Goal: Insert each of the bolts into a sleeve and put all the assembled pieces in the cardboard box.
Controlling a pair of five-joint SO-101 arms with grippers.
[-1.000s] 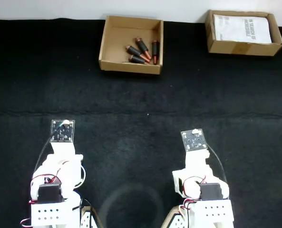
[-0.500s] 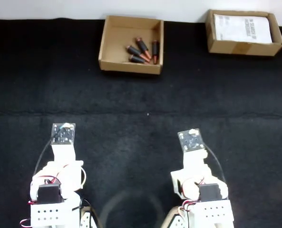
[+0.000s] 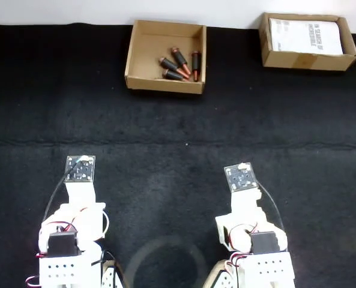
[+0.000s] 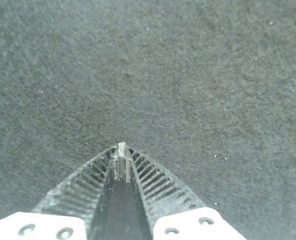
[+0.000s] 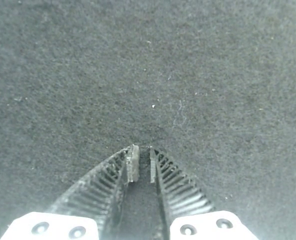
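The open cardboard box (image 3: 131, 57) stands at the table's far edge, left of centre. Several assembled pieces (image 3: 179, 65), dark sleeves with copper-coloured bolt ends, lie in its right half. Both arms are folded back at the near edge, far from the box. The left arm (image 3: 80, 170) holds my left gripper (image 4: 121, 150) shut and empty, its tips touching just above the black cloth. On the right arm (image 3: 242, 178), my right gripper (image 5: 142, 152) is shut to a thin slit with nothing in it, also over bare cloth.
A second cardboard box (image 3: 304, 59) with a printed sheet inside sits at the far right. Black cloth (image 3: 178, 144) covers the table between the arms and the boxes. A white wall strip runs behind the boxes.
The left wrist has drawn back slightly toward the arm bases. The right one shifted a little left. The box and its pieces have not moved.
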